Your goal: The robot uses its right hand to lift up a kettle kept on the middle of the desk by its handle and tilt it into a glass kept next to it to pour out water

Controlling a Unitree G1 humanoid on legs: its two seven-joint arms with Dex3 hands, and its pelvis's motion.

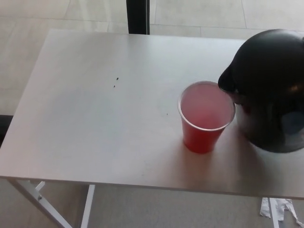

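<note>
A black kettle (pixel 270 85) is partly tilted at the right edge of the head view, on or just above the white desk (pixel 104 118); I cannot tell if it touches. Its spout (pixel 227 84) points left and sits just beside the rim of a red plastic cup (pixel 204 135). The cup stands upright to the kettle's left, its inside pale pink. The kettle's handle side is cut off by the picture's right edge. Neither of my hands shows in this view.
A dark post (pixel 137 16) rises behind the desk's far edge. Two tiny dark specks (pixel 116 81) lie on the desk left of centre. White desk legs (pixel 38 197) and a scrap of paper (pixel 278 209) show on the floor below the near edge.
</note>
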